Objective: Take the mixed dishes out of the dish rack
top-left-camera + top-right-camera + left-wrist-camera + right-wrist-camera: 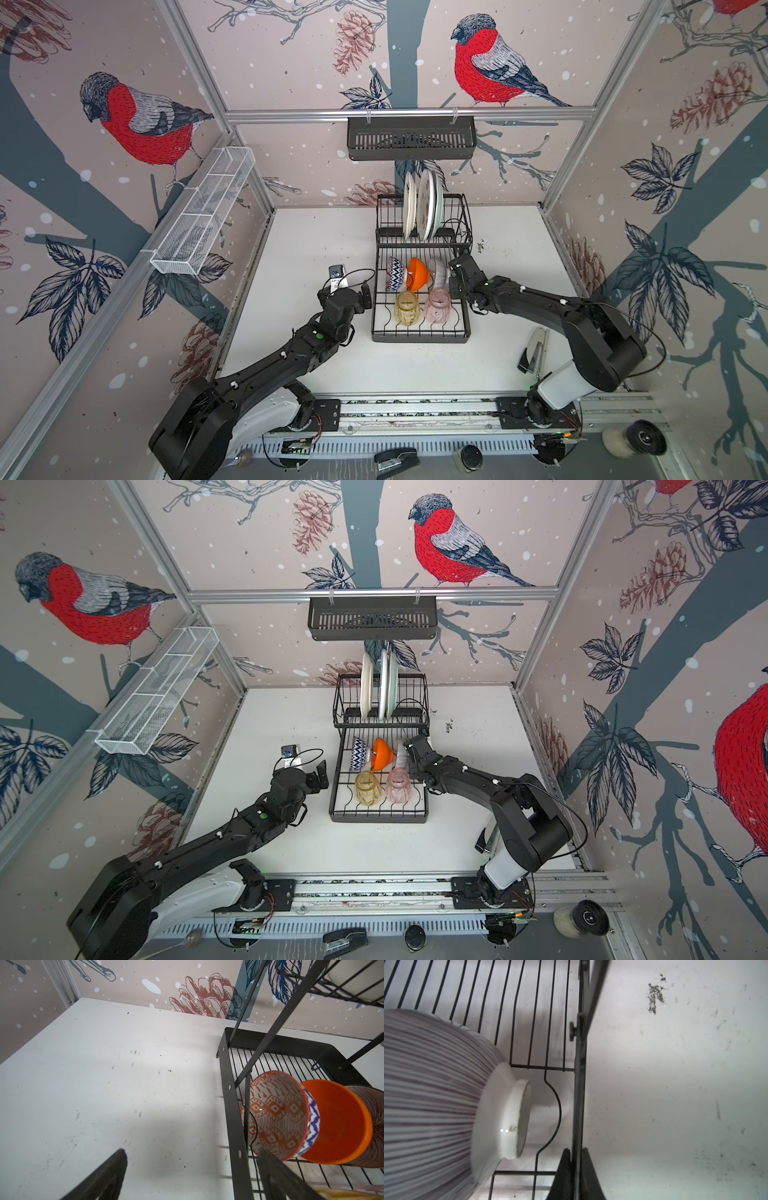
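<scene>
The left tool (192, 1152) is spread wide and holds nothing, above the counter (311, 232) at the left edge of the dish rack (419, 336). In the rack's low tray the blue-patterned bowl (394, 272), orange bowl (417, 272) and white ribbed bowl (439, 272) stand on edge. They look hard, slippery and easy to break, so I would pinch one by its rim. The right tool (576, 1150) is squeezed tight on the rack's side bar, not on a dish.
</scene>
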`<state>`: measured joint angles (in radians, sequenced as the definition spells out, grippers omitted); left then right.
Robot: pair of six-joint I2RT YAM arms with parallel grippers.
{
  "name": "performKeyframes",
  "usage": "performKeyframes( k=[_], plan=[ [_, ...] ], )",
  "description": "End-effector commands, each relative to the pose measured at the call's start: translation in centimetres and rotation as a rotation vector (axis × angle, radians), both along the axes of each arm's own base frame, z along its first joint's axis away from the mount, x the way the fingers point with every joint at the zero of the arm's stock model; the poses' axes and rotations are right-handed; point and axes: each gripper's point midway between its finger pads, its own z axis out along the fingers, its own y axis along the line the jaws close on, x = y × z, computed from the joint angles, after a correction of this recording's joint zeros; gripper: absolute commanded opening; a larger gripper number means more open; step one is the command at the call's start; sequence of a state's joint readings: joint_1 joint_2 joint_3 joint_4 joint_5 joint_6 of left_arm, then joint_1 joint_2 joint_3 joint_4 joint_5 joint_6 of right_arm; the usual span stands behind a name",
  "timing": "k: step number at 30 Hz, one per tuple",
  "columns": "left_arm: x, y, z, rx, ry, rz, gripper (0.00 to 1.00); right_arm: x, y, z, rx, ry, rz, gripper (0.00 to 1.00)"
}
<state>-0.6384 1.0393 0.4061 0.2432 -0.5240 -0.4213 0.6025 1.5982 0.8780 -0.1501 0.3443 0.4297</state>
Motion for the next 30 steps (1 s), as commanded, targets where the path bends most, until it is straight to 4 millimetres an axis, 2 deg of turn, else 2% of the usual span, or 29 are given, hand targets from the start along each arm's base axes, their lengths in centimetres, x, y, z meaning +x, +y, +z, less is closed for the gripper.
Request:
performKeyframes(
  k=[1,9,13,17,21,23,27,30],
  plan=[
    [0.3,-0.2,0.7,-0.018,-0.029,0.004,0.98,1.1,-0.1,0.1,-0.069,-0.018,0.055,0.06],
    [0.3,-0.2,0.5,-0.013,-0.025,0.004,0.98,4.9,-1.3,0.8,-0.121,-0.077,0.013,0.05],
    [0.3,-0.2,0.5,-0.010,-0.024,0.005,0.98,6.4,-1.2,1.4,-0.107,-0.099,0.026,0.05],
    [0.4,-0.2,0.5,-0.010,-0.025,0.005,0.98,7.3,-1.5,2.2,-0.102,-0.110,0.014,0.06],
    [0.4,-0.3,0.3,-0.007,-0.016,-0.001,0.97,7.3,-1.9,3.2,-0.064,-0.092,-0.019,0.08],
    [0.4,-0.5,0.5,-0.012,-0.016,-0.009,0.98,7.1,-1.8,3.8,-0.041,-0.080,-0.030,0.15],
    [0.3,-0.7,0.4,-0.022,-0.015,-0.021,0.98,6.5,-1.9,4.6,0.006,-0.076,-0.052,0.35],
    [0.4,-0.7,0.2,-0.017,-0.013,-0.018,0.98,5.7,-1.9,4.6,0.070,-0.038,-0.054,0.39]
  ],
)
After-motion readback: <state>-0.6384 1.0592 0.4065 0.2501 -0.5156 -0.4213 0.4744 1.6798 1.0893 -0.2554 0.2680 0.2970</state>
